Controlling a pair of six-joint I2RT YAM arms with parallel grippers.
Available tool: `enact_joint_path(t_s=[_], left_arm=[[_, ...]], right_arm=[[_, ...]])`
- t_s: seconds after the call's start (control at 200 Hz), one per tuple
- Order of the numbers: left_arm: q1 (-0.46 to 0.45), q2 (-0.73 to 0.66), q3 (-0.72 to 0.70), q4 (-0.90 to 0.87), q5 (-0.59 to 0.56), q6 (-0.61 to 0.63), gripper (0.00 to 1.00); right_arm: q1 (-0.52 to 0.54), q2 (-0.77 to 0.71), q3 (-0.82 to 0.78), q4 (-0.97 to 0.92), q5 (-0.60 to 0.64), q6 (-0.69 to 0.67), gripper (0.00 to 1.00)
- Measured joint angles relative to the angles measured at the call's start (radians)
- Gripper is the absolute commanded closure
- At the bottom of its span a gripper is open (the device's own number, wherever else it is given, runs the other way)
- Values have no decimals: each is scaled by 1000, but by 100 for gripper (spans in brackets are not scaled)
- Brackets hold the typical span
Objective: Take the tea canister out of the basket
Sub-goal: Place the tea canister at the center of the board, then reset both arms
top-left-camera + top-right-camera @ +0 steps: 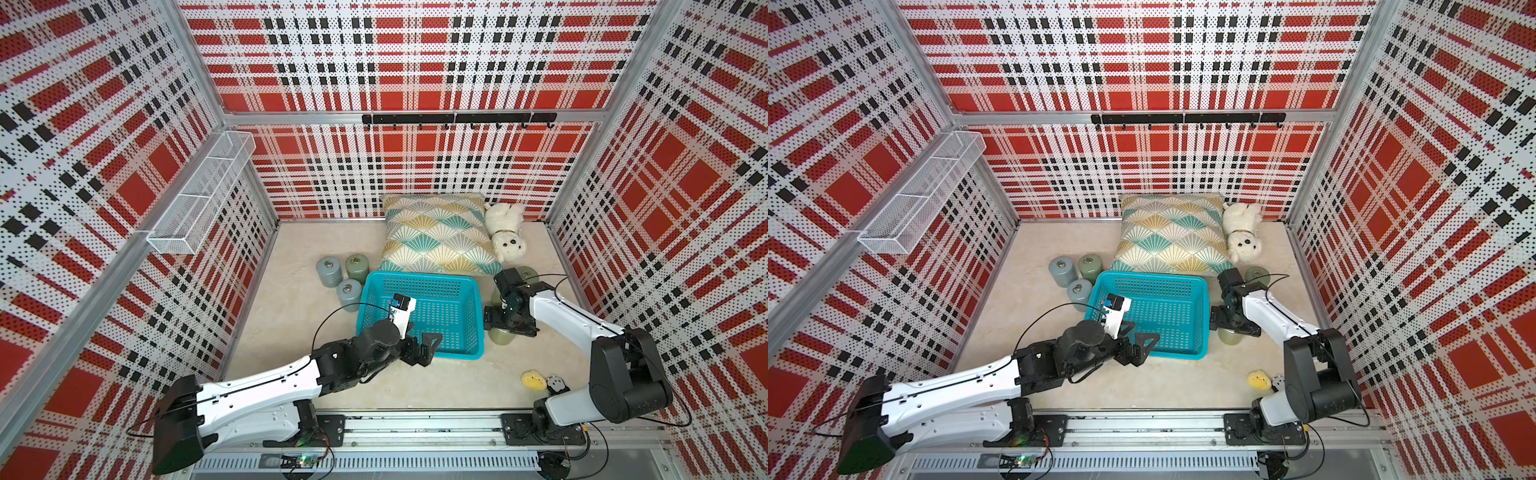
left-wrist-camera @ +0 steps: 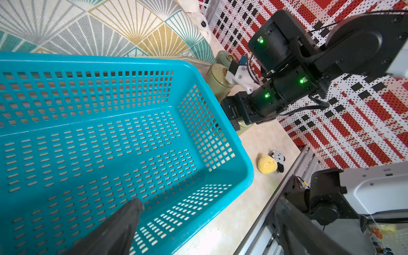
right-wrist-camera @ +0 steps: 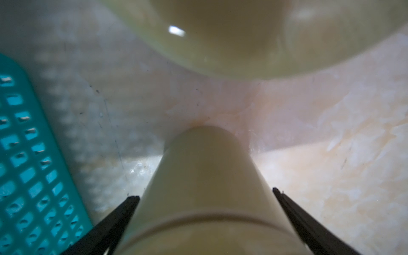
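Note:
The turquoise basket (image 1: pixel 419 275) (image 1: pixel 1154 274) (image 2: pixel 110 59) sits mid-table with nothing in it. A pale green tea canister (image 1: pixel 500 337) (image 1: pixel 1228 337) (image 3: pixel 205 167) stands upright on the table just right of the basket's wall (image 3: pixel 22 154). My right gripper (image 1: pixel 509 328) (image 1: pixel 1235 328) (image 3: pixel 203 194) straddles it, open, each fingertip a sliver off its side. My left gripper (image 1: pixel 428 347) (image 1: pixel 1144 345) (image 2: pixel 207 220) hangs open over the basket's near side. One finger (image 2: pixel 123 220) is above the perforated floor and the basket's near wall passes between the two.
Three grey and green canisters (image 1: pixel 349 292) stand left of the basket, and two more (image 2: pixel 217 81) (image 1: pixel 528 274) behind the right arm. A patterned pillow (image 1: pixel 436 237) and plush dog (image 1: pixel 505 232) lie at the back. Small yellow (image 1: pixel 534 380) and panda (image 1: pixel 557 384) plushes lie front right. A white wire rack (image 1: pixel 199 195) hangs on the left wall.

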Motion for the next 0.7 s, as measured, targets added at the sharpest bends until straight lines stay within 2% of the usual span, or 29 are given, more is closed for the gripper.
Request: enact_joint_path(t_s=[0.215,0.531,0.701], left_arm=[[48,-20,0,-13,-22,-5,1],[373,-85,-39,-8,60,-65,1],[531,-97,-42,-8,81,-78,1]], right_arm=[[-1,-116,15,-19,1,18,0],[-2,-413,78,0,64,69,0],[-4,-562,-3,172,97,91,0]])
